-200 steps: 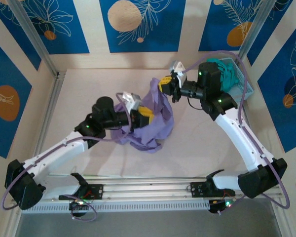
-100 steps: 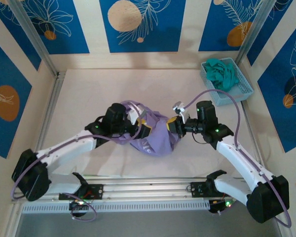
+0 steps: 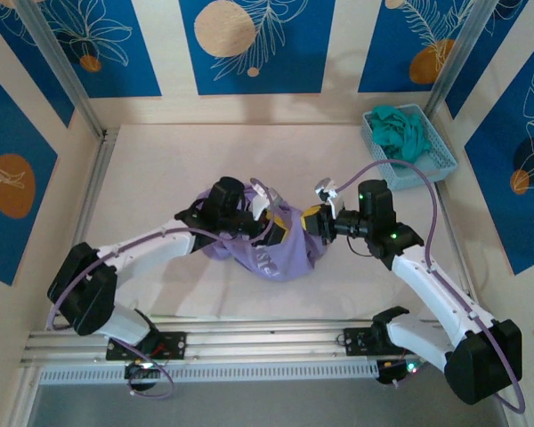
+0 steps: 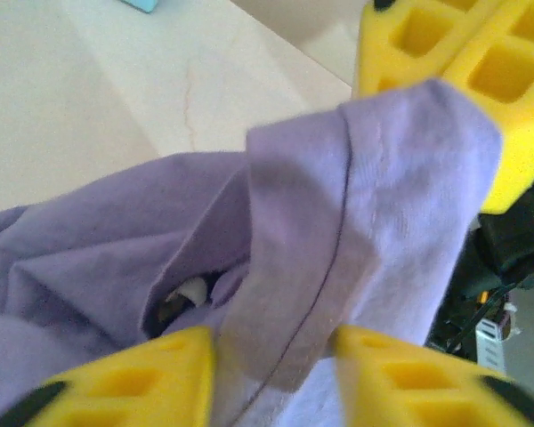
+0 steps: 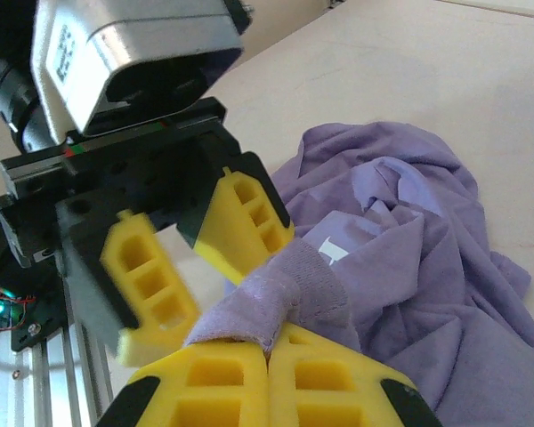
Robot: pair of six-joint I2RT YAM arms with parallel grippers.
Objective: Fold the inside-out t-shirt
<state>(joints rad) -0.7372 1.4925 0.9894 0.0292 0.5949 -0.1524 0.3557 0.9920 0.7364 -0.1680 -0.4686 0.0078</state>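
Note:
The inside-out t-shirt (image 3: pixel 280 258), lavender and crumpled, lies bunched on the table between the two arms. My right gripper (image 3: pixel 310 222) is shut on a rolled hem fold at the heap's right top; in the right wrist view (image 5: pixel 269 342) the fold sticks out above its closed fingers. My left gripper (image 3: pixel 274 227) faces it a finger's width away. A strip of the same hem (image 4: pixel 320 267) fills the gap between the yellow fingers (image 4: pixel 133 382) of my left gripper (image 4: pixel 274 342), which are closing on it. A small white label (image 5: pixel 332 252) shows on the t-shirt (image 5: pixel 427 267).
A light blue basket (image 3: pixel 438 160) holding a teal garment (image 3: pixel 400 132) stands at the back right corner. Metal frame posts (image 3: pixel 67 76) rise at the back corners. A rail (image 3: pixel 267 342) runs along the near edge.
Both arms came down from holding the shirt lifted, and it is now heaped on the table. The right gripper moved toward centre. The left gripper opened, shifted right and is closing again beside it.

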